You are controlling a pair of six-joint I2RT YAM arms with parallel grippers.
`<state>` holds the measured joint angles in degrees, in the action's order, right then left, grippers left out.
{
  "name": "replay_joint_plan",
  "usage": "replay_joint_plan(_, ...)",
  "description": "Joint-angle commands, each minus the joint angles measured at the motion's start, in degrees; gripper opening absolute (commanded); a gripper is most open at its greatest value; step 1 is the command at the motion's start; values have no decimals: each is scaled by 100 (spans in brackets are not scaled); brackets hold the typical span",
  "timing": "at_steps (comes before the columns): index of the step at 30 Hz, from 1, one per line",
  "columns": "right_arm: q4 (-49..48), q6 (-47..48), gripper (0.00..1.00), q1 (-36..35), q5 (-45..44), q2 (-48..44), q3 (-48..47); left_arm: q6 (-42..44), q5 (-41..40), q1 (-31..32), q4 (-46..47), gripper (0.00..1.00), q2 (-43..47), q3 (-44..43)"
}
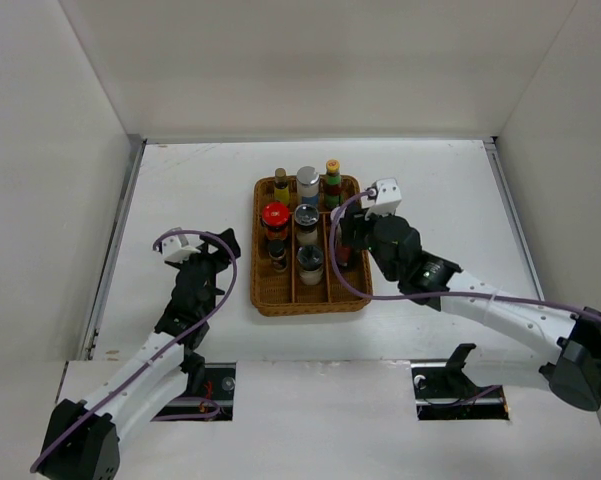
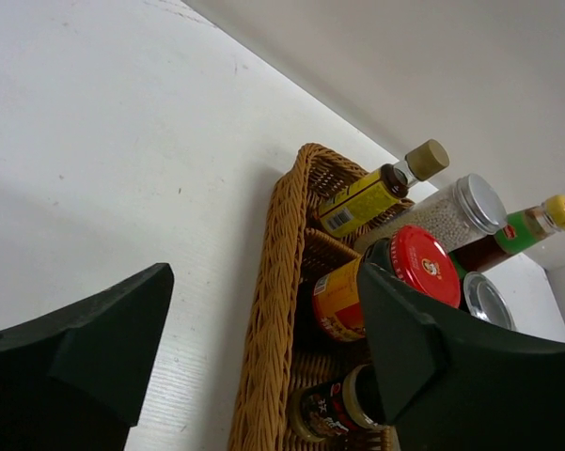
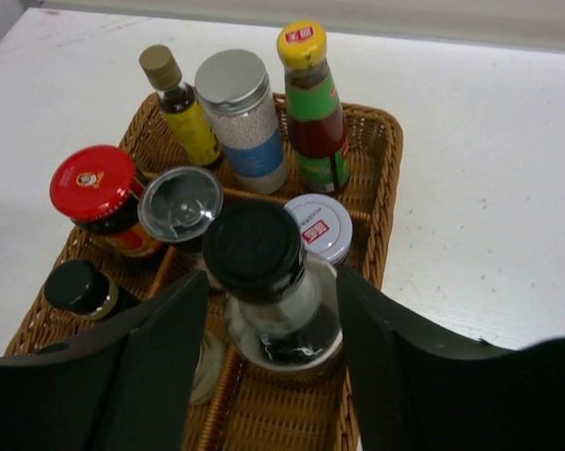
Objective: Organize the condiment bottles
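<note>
Your right hand [image 3: 268, 315] sits wide open around the black-capped bottle [image 3: 254, 246] in the tray [image 3: 384, 141] (neighbours packed tight), so a crooked squeeze could knock the white-capped jar [image 3: 318, 228] beside it over.

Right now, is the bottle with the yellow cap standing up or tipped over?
Standing up. The yellow-capped bottle sits upright at the back of the wicker tray, cap on top, next to the silver-lidded jar.
</note>
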<state>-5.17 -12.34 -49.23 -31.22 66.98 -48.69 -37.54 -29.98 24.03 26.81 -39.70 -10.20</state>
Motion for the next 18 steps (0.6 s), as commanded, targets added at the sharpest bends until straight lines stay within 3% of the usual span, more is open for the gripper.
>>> replay_joint_plan(1,-511,-58,67,-91,-86,-246,157,-17,-113,-26,264,81,-64,-52)
replay_joint_plan(6,-617,12,74,-100,-86,-449,210,-17,-158,1,255,100,-108,-61)
replay_joint_plan(18,-643,153,100,-337,-85,-1160,228,-17,-456,27,35,100,-116,-123)
